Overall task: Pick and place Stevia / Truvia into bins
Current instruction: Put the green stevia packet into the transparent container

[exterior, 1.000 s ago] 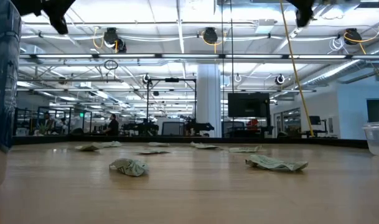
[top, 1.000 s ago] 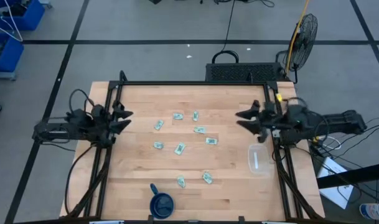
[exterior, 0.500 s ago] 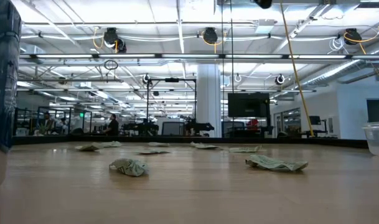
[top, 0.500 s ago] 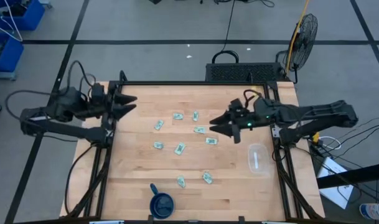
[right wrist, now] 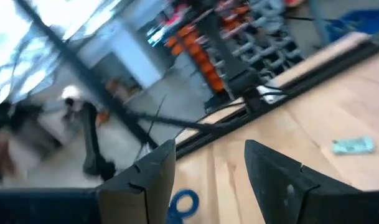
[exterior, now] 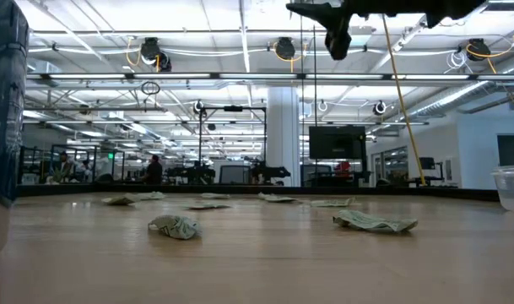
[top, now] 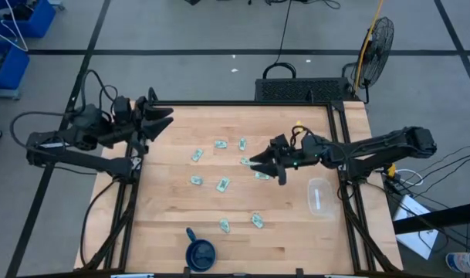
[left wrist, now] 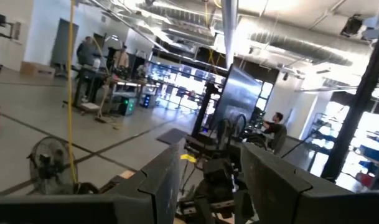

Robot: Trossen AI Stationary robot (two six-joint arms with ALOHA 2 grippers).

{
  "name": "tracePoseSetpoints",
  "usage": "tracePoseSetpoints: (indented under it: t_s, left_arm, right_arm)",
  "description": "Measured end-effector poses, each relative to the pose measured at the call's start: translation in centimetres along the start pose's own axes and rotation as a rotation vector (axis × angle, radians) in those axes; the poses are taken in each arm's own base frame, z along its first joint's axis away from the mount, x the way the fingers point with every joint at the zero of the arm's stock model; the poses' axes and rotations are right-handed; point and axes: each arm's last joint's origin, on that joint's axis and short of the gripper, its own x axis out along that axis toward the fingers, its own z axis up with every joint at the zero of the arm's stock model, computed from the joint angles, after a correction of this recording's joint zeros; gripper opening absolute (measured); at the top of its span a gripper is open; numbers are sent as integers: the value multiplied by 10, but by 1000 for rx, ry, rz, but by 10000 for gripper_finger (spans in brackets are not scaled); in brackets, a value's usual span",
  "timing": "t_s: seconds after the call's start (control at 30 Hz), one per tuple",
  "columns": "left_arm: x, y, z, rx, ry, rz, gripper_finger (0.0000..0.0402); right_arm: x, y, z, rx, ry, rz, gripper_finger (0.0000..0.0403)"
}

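High view first: I have the right gripper (top: 267,166) reaching out over the middle of the table (top: 165,232), its fingers spread, hanging above the sachets (top: 222,184) that lie scattered across the table's centre. One sachet (top: 256,220) and another sit closer to the near edge. The clear bin (top: 320,196) rests near the right edge, apart from every sachet. A dark blue mug (top: 201,252) stands at the near edge. My left gripper (top: 162,121) waits by the far left corner, fingers spread too.

Low view, from table height: I see the right gripper (exterior: 337,25) well above the wood, not touching anything, which the overhead shot cannot settle. The sachets (exterior: 175,225) show as crumpled flat shapes lying on the surface, and the bin (exterior: 511,186) just shows at the right border.

Left wrist view: I get the left gripper's two dark fingers (left wrist: 158,186) apart, looking out across the room, where people stand far off; no sachet appears.

Right wrist view: the right gripper's fingers (right wrist: 149,177) are apart, with one sachet (right wrist: 353,145) lying on the wood and the mug's blue handle (right wrist: 185,203) beyond.
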Motion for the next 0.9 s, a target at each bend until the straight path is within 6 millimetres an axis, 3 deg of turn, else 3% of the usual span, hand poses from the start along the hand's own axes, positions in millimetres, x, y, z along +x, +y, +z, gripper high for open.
tracePoseSetpoints:
  t_s: [0.2,0.4,0.5,0.63,0.9]
  left_arm:
    - [6,0,-7,1,53,-13,175]
    - [22,0,-23,-28,141,8,175]
    - [29,-1,-29,-32,174,-12,175]
    - [34,-2,-33,-39,203,-38,175]
    - [36,-2,-36,-49,213,-43,175]
  right_arm:
    - [1,39,33,-280,32,162,166]
    - [-3,62,60,-406,406,-97,156]
    - [-5,56,48,-452,593,-265,155]
    - [0,36,19,-482,718,-392,156]
    - [8,-17,-60,-487,936,-465,187]
